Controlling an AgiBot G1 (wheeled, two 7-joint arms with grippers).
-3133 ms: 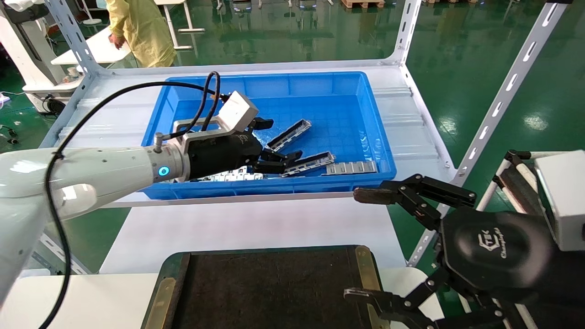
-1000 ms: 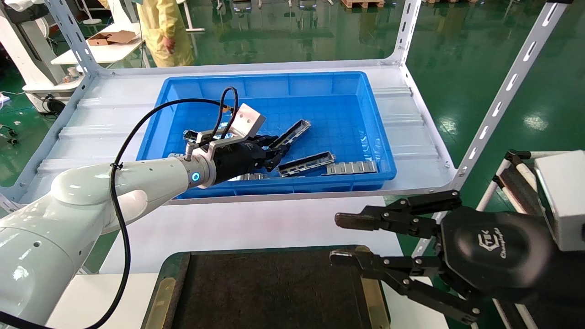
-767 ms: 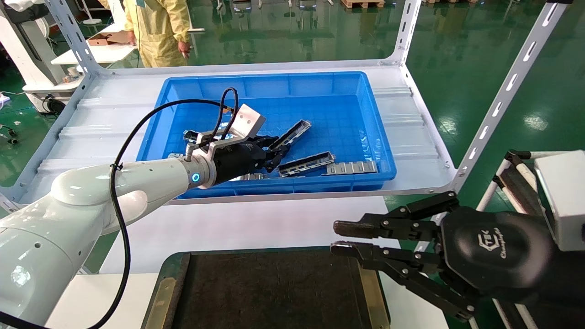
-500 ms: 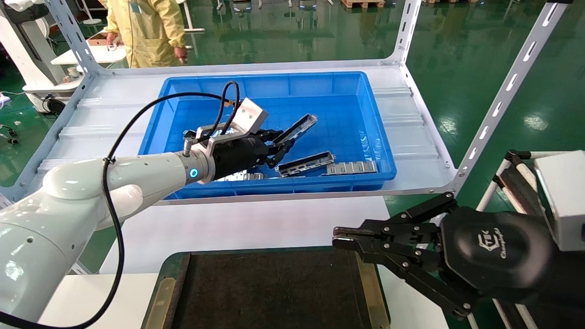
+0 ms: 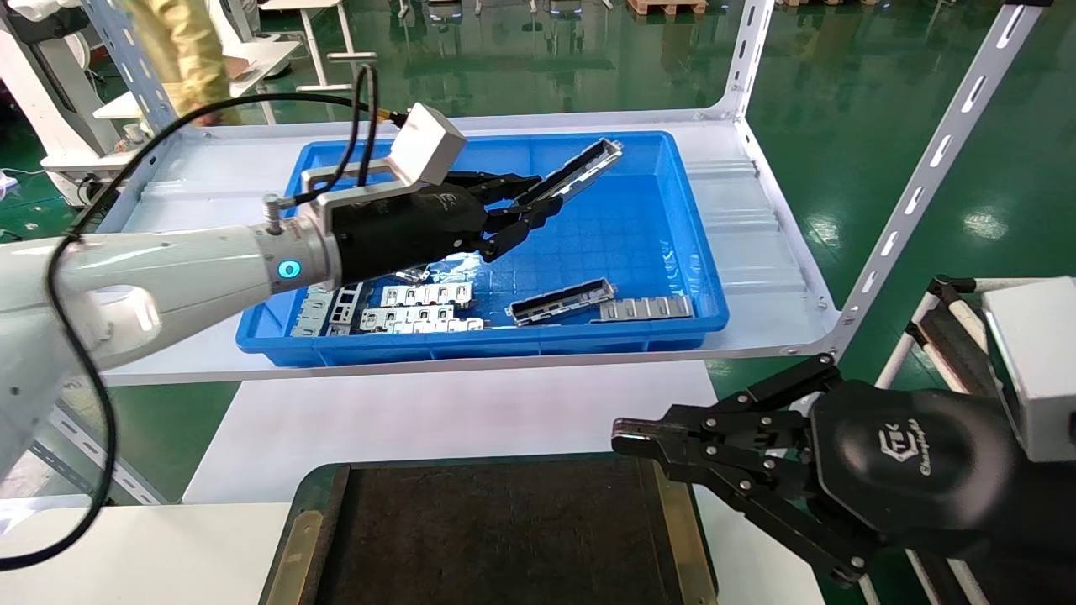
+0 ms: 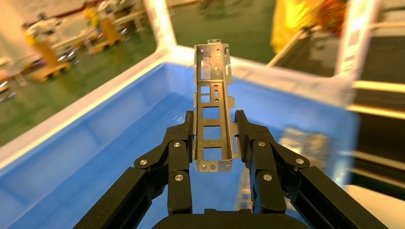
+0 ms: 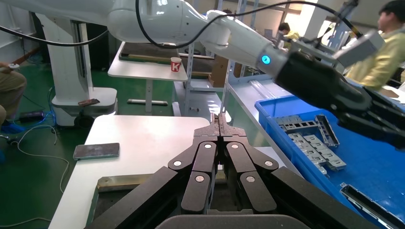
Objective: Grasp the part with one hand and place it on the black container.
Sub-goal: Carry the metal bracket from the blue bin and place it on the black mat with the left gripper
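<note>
Two tools in view. Nearest the robot sits the tray (image 5: 496, 529), its black surface bare, on the white worktop (image 5: 437, 420). Right tool (image 5: 626, 441) hovers at the tray's far-right corner, fingers pressed together, holding nothing; the right wrist view confirms the tips meet. Looks parked.

Farther out, the left tool (image 5: 525, 210) is up over the blue bin (image 5: 672, 252) on the shelf (image 5: 756, 218), fingers clamped on the part (image 5: 580, 168). Left wrist view shows the part (image 6: 212, 124) pinched near one end between both fingers, the rest sticking forward past the tips, clear of the bin floor. In the head view it points up and away toward the bin's far wall.

Left in the bin: another channel (image 5: 561, 301) and several slotted plates (image 5: 420, 307) along the near side.

Progress: grasp and lift look done. Transfer not yet done — the part is well apart from the tray, so carrying it back, lowering and releasing remain.
</note>
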